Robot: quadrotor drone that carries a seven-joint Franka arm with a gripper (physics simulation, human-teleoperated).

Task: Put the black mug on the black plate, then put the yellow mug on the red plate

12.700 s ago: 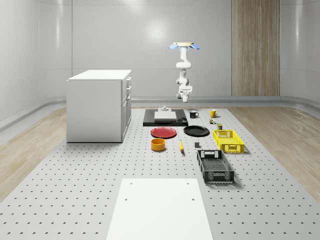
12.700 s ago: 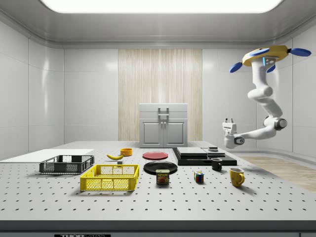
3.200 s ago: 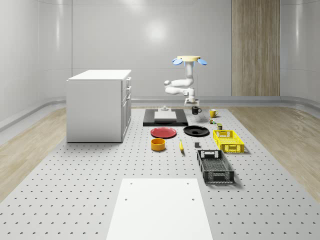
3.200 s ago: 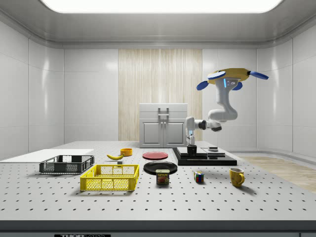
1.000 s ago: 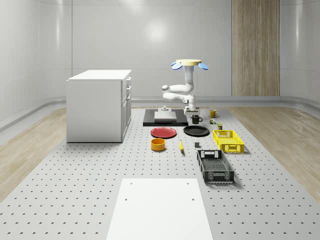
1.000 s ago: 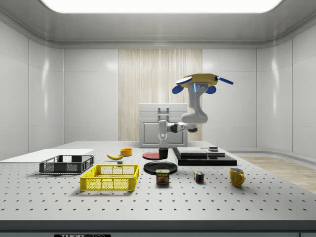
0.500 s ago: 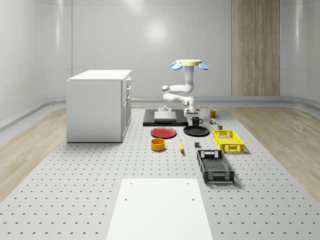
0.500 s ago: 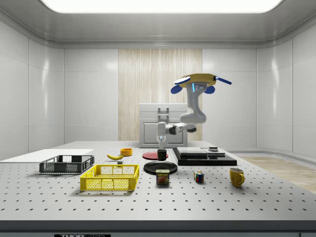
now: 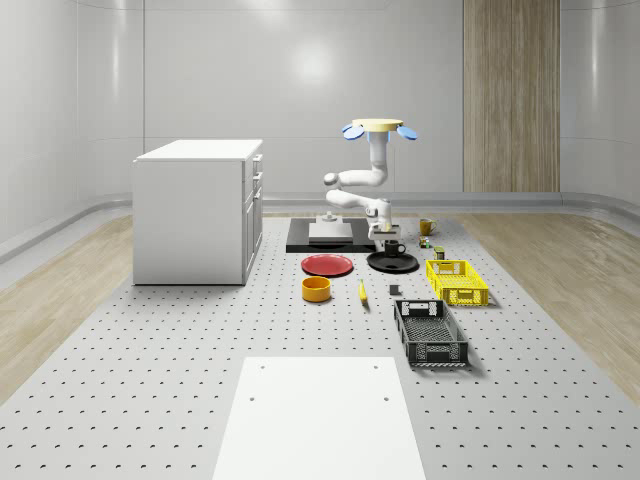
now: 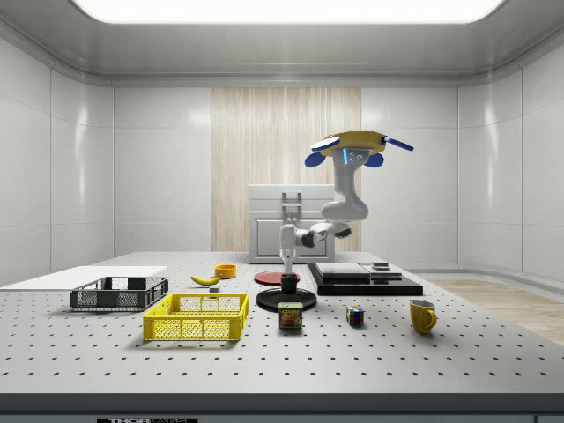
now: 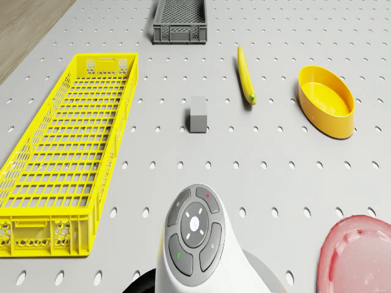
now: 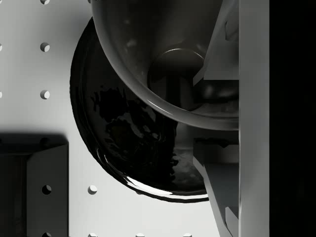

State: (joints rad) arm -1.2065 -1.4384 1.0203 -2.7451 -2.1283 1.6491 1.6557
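Observation:
The drone [image 9: 378,128] hovers above the far end of the table, its arm reaching down over the black plate [image 9: 404,264]. The gripper [image 9: 386,238] is open, a finger on either side of the rim of the black mug [image 9: 393,248], which stands upright at the plate's surface [image 10: 304,300]; I cannot tell whether it touches. In the wrist view the mug's inside [image 12: 163,64] sits over the glossy plate [image 12: 123,143], with one finger [image 12: 224,49] inside the wall. The red plate [image 9: 328,265] lies beside the black one. The yellow mug [image 9: 426,227] stands farther back on the whole-scene view's right.
A white cabinet [image 9: 200,210] and a black slab [image 9: 330,238] stand at the back. A yellow crate [image 9: 457,280], a black crate [image 9: 430,332], a banana [image 11: 245,76], a yellow bowl [image 11: 327,101] and a grey block [image 11: 198,114] lie nearer. A can [image 10: 291,315] and a cube [image 10: 354,315] stand close by.
The arm has lowered the black mug down to the black plate. The drone has stayed nearly in place.

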